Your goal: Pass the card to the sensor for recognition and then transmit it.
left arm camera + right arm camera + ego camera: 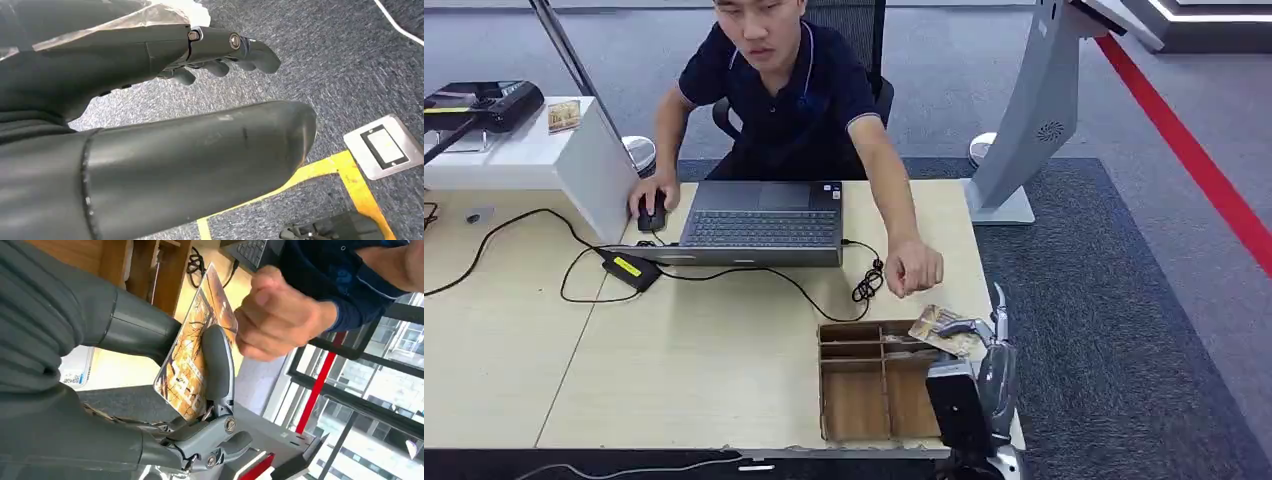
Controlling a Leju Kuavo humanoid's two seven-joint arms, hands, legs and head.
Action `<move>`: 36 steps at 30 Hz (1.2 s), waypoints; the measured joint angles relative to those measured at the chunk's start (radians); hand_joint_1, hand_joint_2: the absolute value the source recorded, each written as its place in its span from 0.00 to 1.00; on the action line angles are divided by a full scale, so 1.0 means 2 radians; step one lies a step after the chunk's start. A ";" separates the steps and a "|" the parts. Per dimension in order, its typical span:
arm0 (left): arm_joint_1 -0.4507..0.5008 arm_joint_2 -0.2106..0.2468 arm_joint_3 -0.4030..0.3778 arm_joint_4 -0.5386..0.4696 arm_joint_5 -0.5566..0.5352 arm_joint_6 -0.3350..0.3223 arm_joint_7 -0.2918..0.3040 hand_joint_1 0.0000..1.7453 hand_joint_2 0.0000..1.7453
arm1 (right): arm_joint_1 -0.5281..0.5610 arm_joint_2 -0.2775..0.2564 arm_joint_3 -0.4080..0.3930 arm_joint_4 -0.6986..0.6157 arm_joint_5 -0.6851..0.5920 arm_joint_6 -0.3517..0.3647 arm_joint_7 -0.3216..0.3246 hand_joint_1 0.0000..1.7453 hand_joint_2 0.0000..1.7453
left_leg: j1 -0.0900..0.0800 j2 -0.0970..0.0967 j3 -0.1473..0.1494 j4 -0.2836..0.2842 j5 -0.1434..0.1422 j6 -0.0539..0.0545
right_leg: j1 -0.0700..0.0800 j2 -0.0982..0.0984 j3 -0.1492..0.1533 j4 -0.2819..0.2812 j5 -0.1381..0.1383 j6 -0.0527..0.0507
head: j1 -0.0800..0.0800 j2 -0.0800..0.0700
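Observation:
My right hand (986,352) is raised over the table's near right corner and pinches a card (945,329) with an orange and brown picture. In the right wrist view the card (191,365) stands between my thumb and a finger (218,360) of my right hand (200,436). A person's hand (914,268) hovers just beyond the card, fingers curled, a small gap away from it (277,315). My left hand (220,52) hangs above grey carpet, holding nothing. A black device (484,100) sits on a white stand at the far left.
A wooden divided box (856,400) lies on the table under my right hand. A laptop (764,225), a mouse (652,215) under the person's other hand, a power brick (631,270) and cables lie further off. A grey kiosk stand (1034,120) rises at the right.

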 joint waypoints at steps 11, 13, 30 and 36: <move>0.000 0.000 0.000 0.000 0.003 0.000 0.000 0.00 0.00 | 0.017 0.007 -0.009 0.002 0.014 0.000 -0.019 1.00 1.00 | 0.000 0.000 0.000 0.000 0.000 0.000 | 0.000 0.000 0.000 0.000 0.000 0.000 | 0.000 0.000; 0.000 0.000 0.000 0.000 0.004 0.000 0.000 0.00 0.00 | 0.023 0.011 -0.013 0.002 0.019 0.000 -0.022 1.00 1.00 | 0.000 0.000 0.000 0.000 0.000 0.000 | 0.000 0.000 0.000 0.000 0.000 0.000 | 0.000 0.000; 0.000 0.000 0.000 0.000 0.014 0.001 0.001 0.00 0.00 | 0.056 0.014 -0.047 0.036 0.026 0.000 -0.006 1.00 1.00 | 0.000 0.000 0.000 0.000 0.000 0.000 | 0.000 0.000 0.000 0.000 0.000 0.000 | 0.000 0.000; 0.000 0.000 0.001 0.000 0.017 0.002 0.002 0.00 0.00 | 0.062 0.009 -0.048 0.048 0.035 0.000 0.010 1.00 1.00 | 0.000 0.000 0.000 0.000 0.000 0.000 | 0.000 0.000 0.000 0.000 0.000 0.000 | 0.000 0.000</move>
